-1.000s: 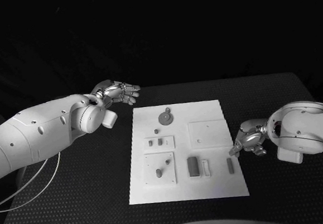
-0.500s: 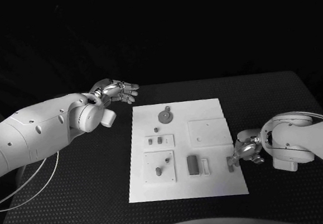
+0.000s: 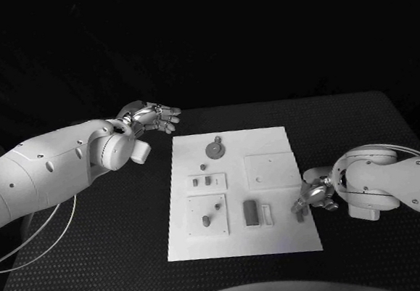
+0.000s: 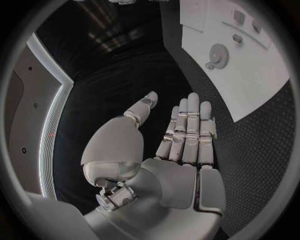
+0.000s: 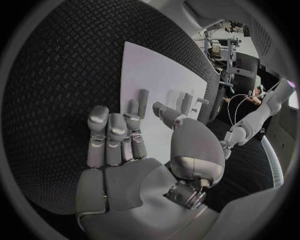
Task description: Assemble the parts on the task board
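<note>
Fingers spread on left hand (image 3: 150, 117); right hand (image 3: 313, 195) reaches, fingers apart, over task board (image 3: 268, 140) edge.

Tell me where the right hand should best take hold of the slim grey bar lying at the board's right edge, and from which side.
The slim grey bar lies flat, long axis running near to far, at the task board's right edge. Probably best pinched across its narrow width near mid-length, coming from above and the right, where the right hand already hovers open.
</note>
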